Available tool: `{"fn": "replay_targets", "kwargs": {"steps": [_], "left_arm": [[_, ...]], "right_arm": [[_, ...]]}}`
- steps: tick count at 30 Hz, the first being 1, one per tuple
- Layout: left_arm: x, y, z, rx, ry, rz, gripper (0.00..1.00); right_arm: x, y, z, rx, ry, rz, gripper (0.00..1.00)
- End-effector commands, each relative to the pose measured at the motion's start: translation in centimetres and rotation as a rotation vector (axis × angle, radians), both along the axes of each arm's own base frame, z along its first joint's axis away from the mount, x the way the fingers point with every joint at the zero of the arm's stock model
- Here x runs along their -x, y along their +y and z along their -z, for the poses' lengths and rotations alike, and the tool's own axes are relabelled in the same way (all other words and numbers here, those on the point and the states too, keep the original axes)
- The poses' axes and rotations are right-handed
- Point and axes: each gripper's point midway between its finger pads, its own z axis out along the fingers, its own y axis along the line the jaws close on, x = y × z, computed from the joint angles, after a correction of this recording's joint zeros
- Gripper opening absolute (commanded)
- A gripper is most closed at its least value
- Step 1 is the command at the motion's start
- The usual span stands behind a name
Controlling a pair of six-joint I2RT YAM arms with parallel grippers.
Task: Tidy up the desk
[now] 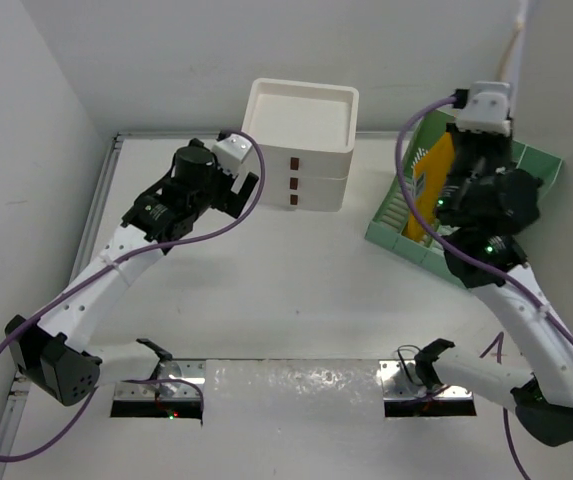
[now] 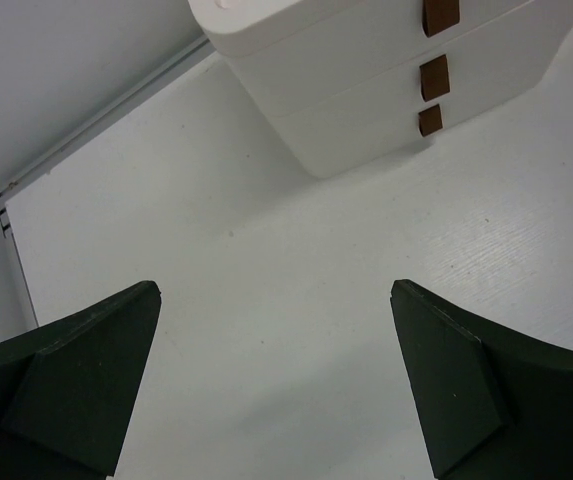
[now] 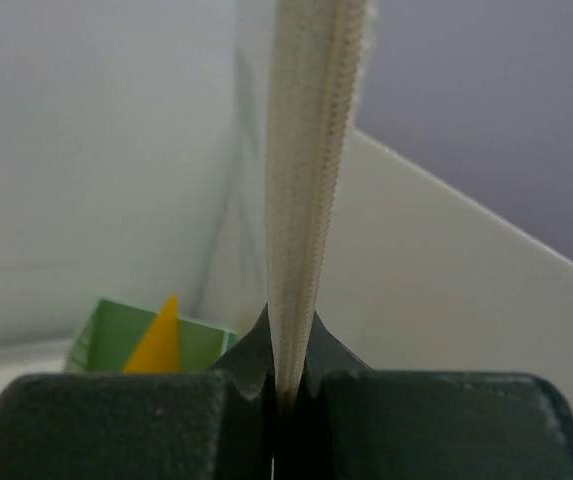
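Observation:
The desk (image 1: 276,300) is a white tabletop with a thin metal rim. My left gripper (image 2: 274,292) hangs open over bare desk, just in front of the white stacked drawer box (image 2: 366,90), with nothing between its fingers. My right gripper (image 3: 288,335) is shut on a thin cream flat piece (image 3: 306,170) with a ribbed edge, seen edge-on and standing up out of the jaws. In the top view this piece (image 1: 515,40) rises as a narrow cream strip above the right wrist, over the green slotted file rack (image 1: 544,165). A yellow folder (image 1: 432,185) stands in the rack.
The drawer box (image 1: 301,145) sits at the back middle against the wall, brown pulls facing the arms. The green rack (image 3: 116,335) and the folder's yellow tip (image 3: 161,340) show low in the right wrist view. White walls close in the back and both sides.

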Motion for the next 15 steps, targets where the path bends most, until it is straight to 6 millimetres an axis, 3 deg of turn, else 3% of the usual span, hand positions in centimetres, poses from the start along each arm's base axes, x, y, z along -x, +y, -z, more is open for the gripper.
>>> {"fn": "replay_targets", "kwargs": {"steps": [1,3,4,8,11,15], "left_arm": [[-0.5,-0.8,-0.7,0.053,-0.034,0.014,1.0],[-0.4,-0.9,-0.1,0.043,-0.022,0.02,0.99],[-0.3,-0.8,0.0,0.042,-0.021,0.02,0.99],[-0.2,-0.6,0.9,0.025,-0.015,0.017,1.0],[-0.3,-0.5,1.3,0.016,-0.016,0.014,1.0],[-0.4,-0.5,1.6,0.011,-0.013,0.014,1.0]], "right_arm": [[0.2,-3.1,2.5,-0.088,0.01,0.118,0.0],[-1.6,-4.0,4.1,-0.129,0.033,0.071,0.0],[-2.3,-5.8,5.8,-0.186,0.053,0.097,0.0],[-4.7,-6.3,8.7,-0.233,0.084,0.027,0.0],[-4.7,-7.6,10.3,-0.342,0.043,0.054,0.0],[-3.2,-8.5,10.0,-0.383,-0.061,0.09,0.0]]}}
